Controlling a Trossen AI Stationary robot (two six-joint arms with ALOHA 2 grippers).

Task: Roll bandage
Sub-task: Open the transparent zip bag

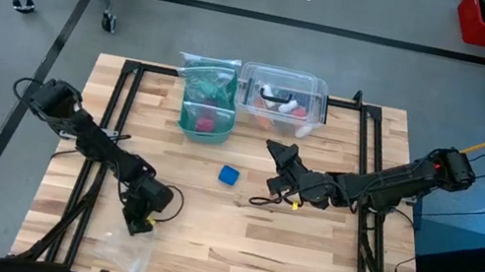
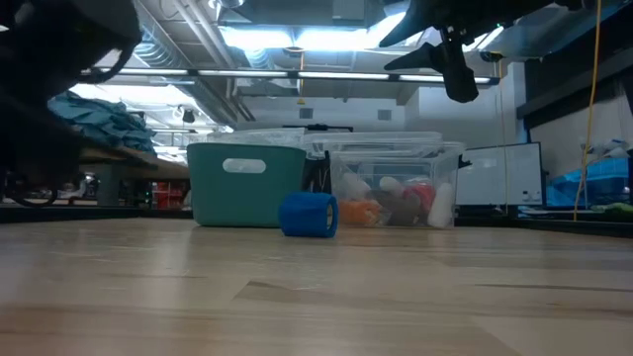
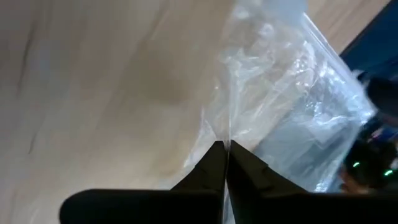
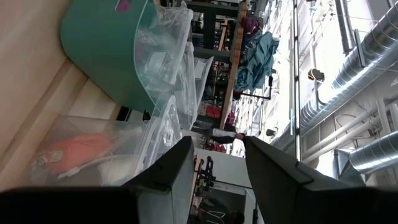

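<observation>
Bandage (image 1: 230,175) sits rolled mid-table, untouched, just in front of the teal bin (image 1: 203,125). Left gripper (image 1: 139,221) is low at the near-left, jaws pressed together on an edge of the clear zip bag (image 3: 292,118), probably clearing it aside. Right gripper (image 1: 278,149) hovers spread beside the bandage, likely staged to grab. Clear plastic box (image 1: 282,99) holds orange and white items; the bin holds crumpled plastic and something pink-red.

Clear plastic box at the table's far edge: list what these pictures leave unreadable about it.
- Clear plastic box: high view shows its contents too small to identify.
- Low view: the small bright blue bandage roll and teal plastic bin cover its left part.
- Right wrist view: the box is cut off by the edge.
</observation>
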